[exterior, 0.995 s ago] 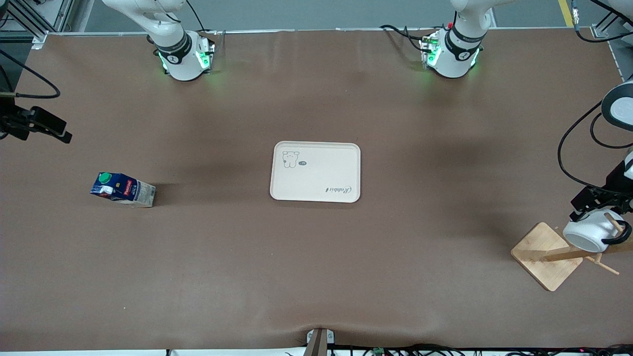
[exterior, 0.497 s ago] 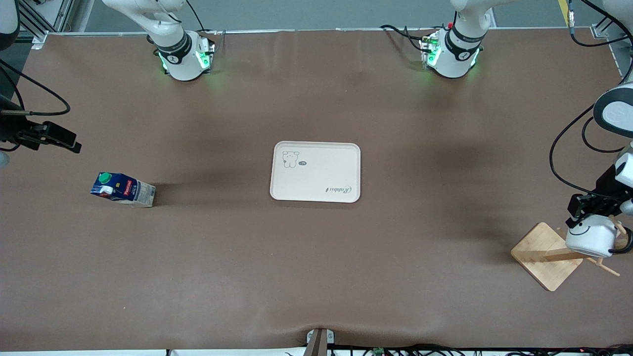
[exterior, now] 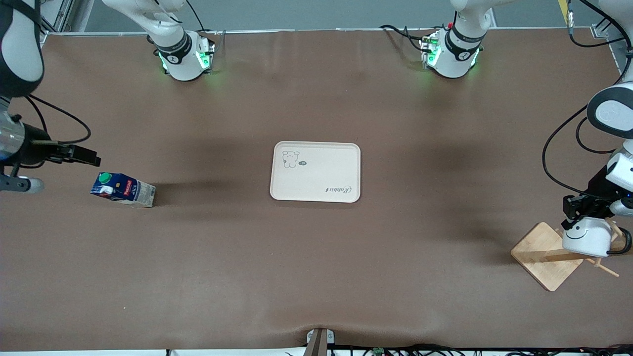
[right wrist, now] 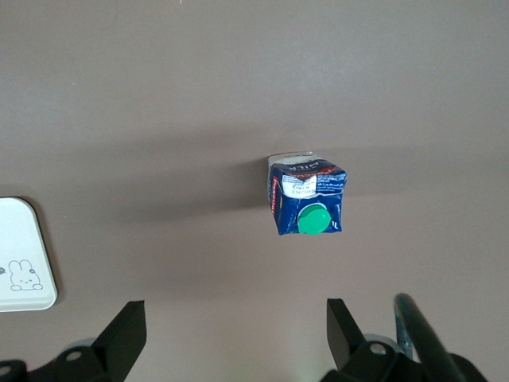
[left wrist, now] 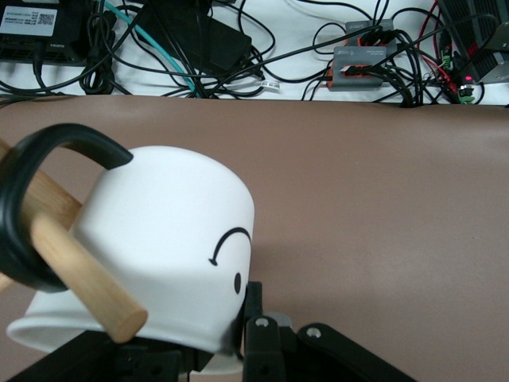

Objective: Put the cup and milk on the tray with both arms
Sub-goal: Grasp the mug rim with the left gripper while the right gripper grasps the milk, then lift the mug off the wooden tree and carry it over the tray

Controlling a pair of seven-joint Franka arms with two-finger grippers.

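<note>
The cup (exterior: 587, 236), a white mug with a black smiley, hangs by its black handle (left wrist: 32, 207) on a wooden peg (left wrist: 75, 263) of the rack. My left gripper (exterior: 575, 206) is shut on the cup's (left wrist: 167, 239) rim, with one finger (left wrist: 253, 314) against its outer wall. The milk (exterior: 122, 189), a dark-blue carton with a green cap, stands at the right arm's end of the table. My right gripper (exterior: 88, 157) is open and empty, just above and beside the milk (right wrist: 308, 203). The cream tray (exterior: 315, 171) lies empty at mid-table.
The square wooden rack base (exterior: 546, 254) stands at the left arm's end, near the front camera. A corner of the tray (right wrist: 24, 255) shows in the right wrist view. Cables and power boxes (left wrist: 238, 48) lie past the table's edge.
My right gripper has moved in toward the milk. My left gripper has closed on the cup's rim.
</note>
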